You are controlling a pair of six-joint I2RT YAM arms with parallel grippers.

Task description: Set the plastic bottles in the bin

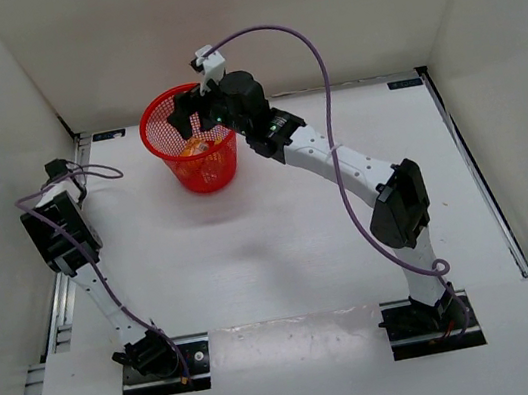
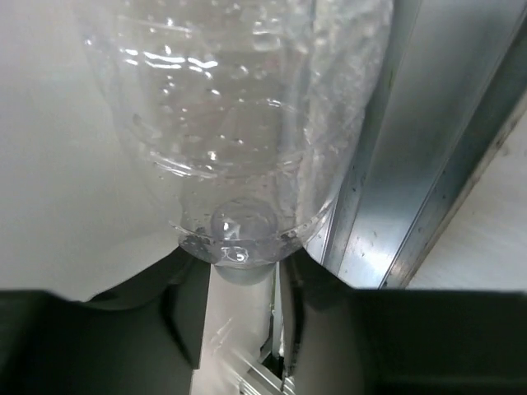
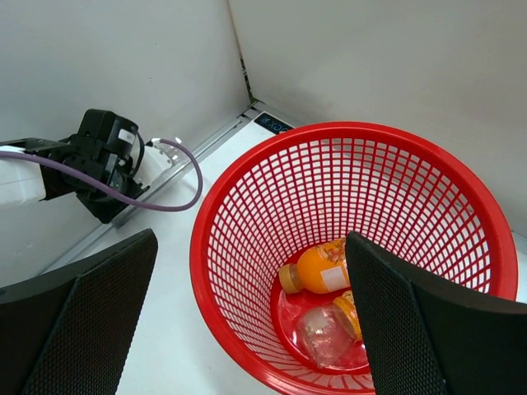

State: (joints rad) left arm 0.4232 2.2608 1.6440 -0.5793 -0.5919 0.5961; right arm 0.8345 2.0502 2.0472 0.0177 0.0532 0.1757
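clear plastic bottle in left claw, orange bottles in mesh bin

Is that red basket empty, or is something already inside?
Not empty: an orange bottle lies on its side at the bottom of the bin, with a second bottle beside it, partly hidden.

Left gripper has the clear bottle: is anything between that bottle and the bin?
Nothing lies on the table between the clear bottle and the bin. But the right gripper hangs open directly over the bin's mouth, so it would likely block a drop from above.
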